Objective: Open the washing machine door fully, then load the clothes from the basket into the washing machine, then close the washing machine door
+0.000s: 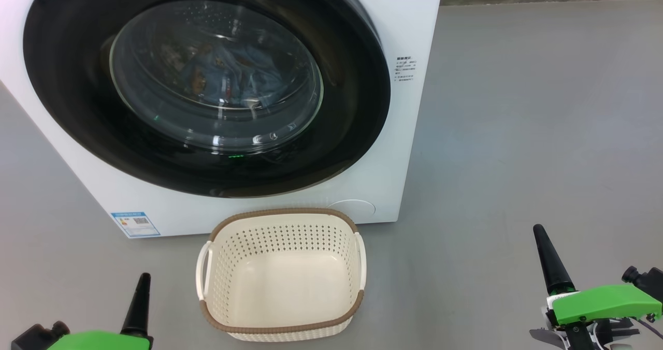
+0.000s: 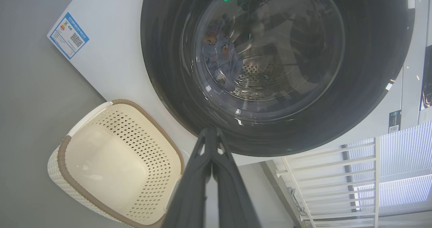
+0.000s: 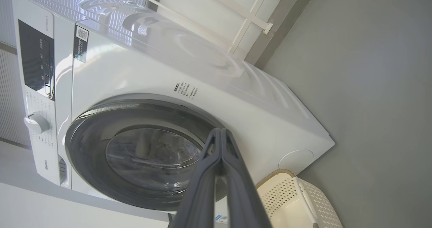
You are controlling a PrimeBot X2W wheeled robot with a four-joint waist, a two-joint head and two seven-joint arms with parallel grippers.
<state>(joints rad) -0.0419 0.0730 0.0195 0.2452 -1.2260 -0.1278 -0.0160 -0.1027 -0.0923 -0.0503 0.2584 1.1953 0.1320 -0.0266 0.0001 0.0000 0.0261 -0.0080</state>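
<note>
Head view: the glossy black round door [image 1: 67, 91] looks shut on blue bear-print clothes [image 1: 233, 75], cream perforated basket [image 1: 282, 214] empty, so left tool [image 1: 143, 282] and right tool [image 1: 542, 238], both pressed together, should only confirm flush latching.

door [image 1: 62, 91] is glossy black w/ clear glass centre, machine [image 1: 409, 29] smooth white, basket [image 1: 285, 238] perforated matt plastic w/ woven-look rim, floor [image 1: 518, 132] matt grey
</note>
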